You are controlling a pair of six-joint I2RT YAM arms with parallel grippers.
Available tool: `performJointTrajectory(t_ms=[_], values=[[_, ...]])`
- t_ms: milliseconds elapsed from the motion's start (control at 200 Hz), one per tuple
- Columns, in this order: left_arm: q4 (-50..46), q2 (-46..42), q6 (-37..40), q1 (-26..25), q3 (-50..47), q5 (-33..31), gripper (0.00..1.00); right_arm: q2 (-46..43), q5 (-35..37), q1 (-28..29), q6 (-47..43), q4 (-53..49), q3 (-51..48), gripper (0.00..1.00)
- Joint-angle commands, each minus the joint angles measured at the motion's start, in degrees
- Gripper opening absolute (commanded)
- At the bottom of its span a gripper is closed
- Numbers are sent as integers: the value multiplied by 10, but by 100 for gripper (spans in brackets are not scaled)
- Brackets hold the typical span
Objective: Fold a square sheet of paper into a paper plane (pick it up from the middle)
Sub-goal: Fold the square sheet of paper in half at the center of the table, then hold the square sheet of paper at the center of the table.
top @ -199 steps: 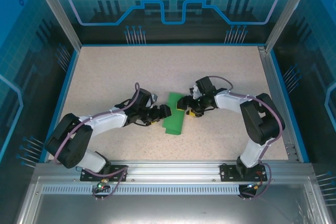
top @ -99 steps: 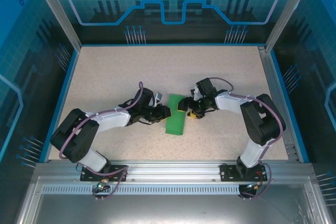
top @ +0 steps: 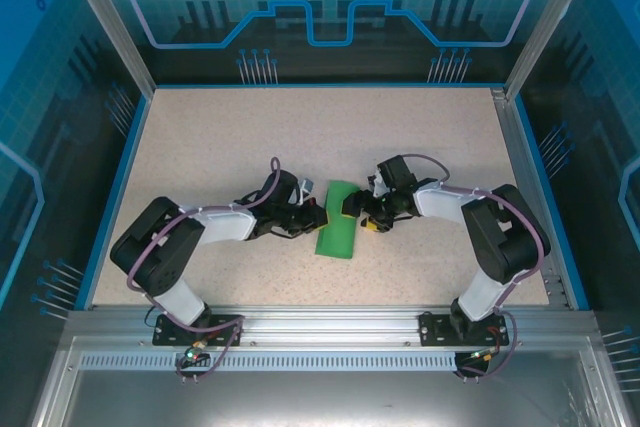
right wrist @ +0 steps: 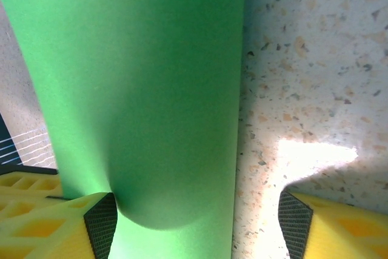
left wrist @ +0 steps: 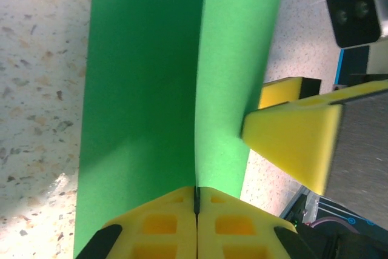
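You're early on: the thin bright green sheet of paper [top: 338,232], now a narrow creased strip, lies near the middle of the speckled beige bench [top: 200,137], with the left end effector [left wrist: 196,191] clamped on its centre fold and the right end effector [right wrist: 194,201] spread apart at its edge; nose and wing folds are yet to do.

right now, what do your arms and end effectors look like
The left arm and right arm have white shells, black joints and a purplish cable looped along each. The left end effector and right end effector have yellow, pocketed, dark-tipped fingers.
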Motion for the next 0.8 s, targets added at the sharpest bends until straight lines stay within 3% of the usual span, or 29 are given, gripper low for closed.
performJointTrajectory(t_ms=[0, 795], values=[[17, 9, -2, -3, 12, 16, 4, -9, -5, -3, 4, -12, -3, 75], [-39, -10, 21, -4, 21, -16, 0, -27, 11, 6, -24, -39, 16, 80]])
